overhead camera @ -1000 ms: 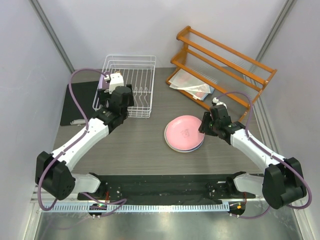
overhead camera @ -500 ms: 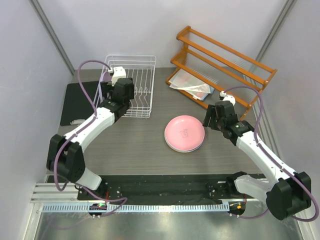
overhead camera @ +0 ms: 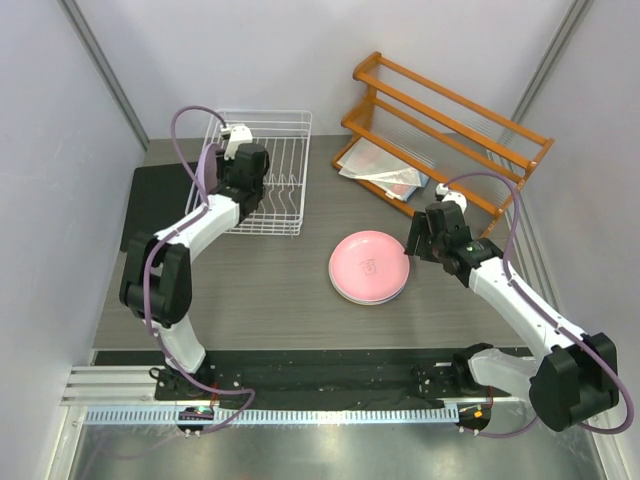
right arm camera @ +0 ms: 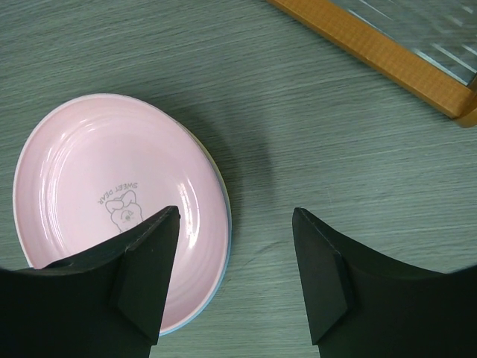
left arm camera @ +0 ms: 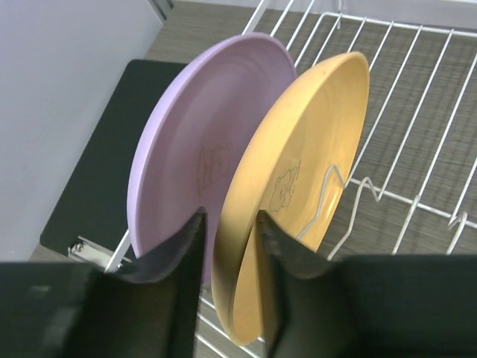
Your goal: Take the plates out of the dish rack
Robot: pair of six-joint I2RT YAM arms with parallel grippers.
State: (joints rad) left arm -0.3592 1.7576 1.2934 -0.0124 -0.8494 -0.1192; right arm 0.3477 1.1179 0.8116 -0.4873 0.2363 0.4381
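Note:
Two plates stand upright in the white wire dish rack point(overhead camera: 285, 135) point(left arm camera: 417, 97): a lilac plate point(left arm camera: 186, 127) and a yellow plate point(left arm camera: 313, 142). My left gripper point(left arm camera: 229, 218) point(overhead camera: 245, 178) reaches into the rack. Its jaws have closed over the yellow plate's lower rim, one finger between the two plates and the other on the yellow plate's face. The top view hides the yellow plate behind the arm. A pink plate point(overhead camera: 368, 262) point(right arm camera: 112, 194) lies on a light blue plate point(right arm camera: 226, 224) on the table. My right gripper point(right arm camera: 235, 216) point(overhead camera: 415, 243) hangs open and empty by their right edge.
An orange wooden slatted rack point(overhead camera: 450, 130) point(right arm camera: 387, 52) stands at the back right with a clear bag point(overhead camera: 385, 170) beneath it. A black mat point(overhead camera: 160, 200) point(left arm camera: 97, 164) lies left of the dish rack. Grey walls close in on both sides.
My left gripper moved deeper into the rack and its jaws closed from wide onto the yellow plate's rim. My right gripper opened, left the pink plate on the stack and drew back to the right.

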